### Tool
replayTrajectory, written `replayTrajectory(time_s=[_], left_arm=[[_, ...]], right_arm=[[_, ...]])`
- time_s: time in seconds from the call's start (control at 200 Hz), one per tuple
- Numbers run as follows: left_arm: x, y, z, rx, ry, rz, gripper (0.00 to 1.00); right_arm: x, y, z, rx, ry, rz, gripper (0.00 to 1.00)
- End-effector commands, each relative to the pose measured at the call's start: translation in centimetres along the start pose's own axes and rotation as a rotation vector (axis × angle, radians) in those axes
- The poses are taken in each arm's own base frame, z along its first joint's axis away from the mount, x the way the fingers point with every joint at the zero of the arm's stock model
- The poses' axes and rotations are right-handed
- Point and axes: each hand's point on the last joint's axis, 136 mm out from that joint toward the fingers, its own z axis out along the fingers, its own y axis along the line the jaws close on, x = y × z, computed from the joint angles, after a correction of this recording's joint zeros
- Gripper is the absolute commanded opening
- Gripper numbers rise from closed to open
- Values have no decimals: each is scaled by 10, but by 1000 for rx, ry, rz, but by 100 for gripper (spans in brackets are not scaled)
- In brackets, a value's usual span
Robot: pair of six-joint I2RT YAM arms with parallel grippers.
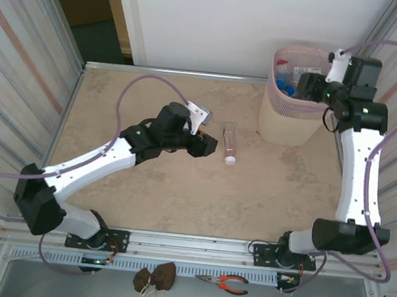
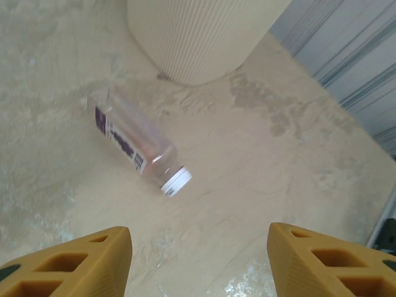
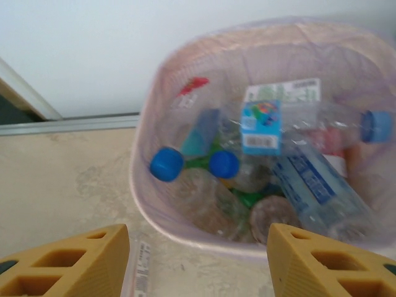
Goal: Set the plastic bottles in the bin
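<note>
One clear plastic bottle (image 1: 230, 143) with a white cap and a white and purple label lies on its side mid-table, cap toward the near edge. My left gripper (image 1: 211, 148) hovers just left of it, open, with nothing between its fingers. In the left wrist view the bottle (image 2: 136, 143) lies ahead of the gripper (image 2: 199, 260), clear of both fingertips. The pale pink bin (image 1: 287, 126) stands at the back right and holds several bottles (image 3: 309, 179), some blue-capped. My right gripper (image 1: 296, 88) hangs over the bin's rim (image 3: 185, 238), open and empty (image 3: 199, 260).
The bin's ribbed wall (image 2: 198, 37) stands just beyond the lying bottle. Striped curtains close in the table's left and right sides. Orange-handled pliers (image 1: 229, 284) and a brown cloth bundle (image 1: 155, 278) lie on the shelf in front of the arm bases.
</note>
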Motion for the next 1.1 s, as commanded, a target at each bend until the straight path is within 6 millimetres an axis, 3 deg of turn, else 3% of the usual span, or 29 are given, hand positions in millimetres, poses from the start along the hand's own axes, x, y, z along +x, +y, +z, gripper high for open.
replayTrajectory(time_s=[0.0,0.296,0.506,0.641,0.666,0.802,1.097], left_arm=[[7,10,16,-95,60,-73,60],[44,20,81,-231,261,-245,58],[71,29,118,-371,399,-372,60],[69,22,131,-400,399,-383,63],[77,25,140,-418,416,-383,64],[79,23,154,-434,409,-410,67],[91,26,184,-447,431,-443,63]], right_arm=[[-1,0,-18,-24,-50,23,59],[16,2,-27,-45,-55,52,59],[14,6,-29,-62,-61,53,59],[13,7,-29,-66,-63,54,59],[14,7,-29,-69,-62,55,59],[14,8,-28,-76,-62,57,59],[11,11,-31,-82,-70,50,59]])
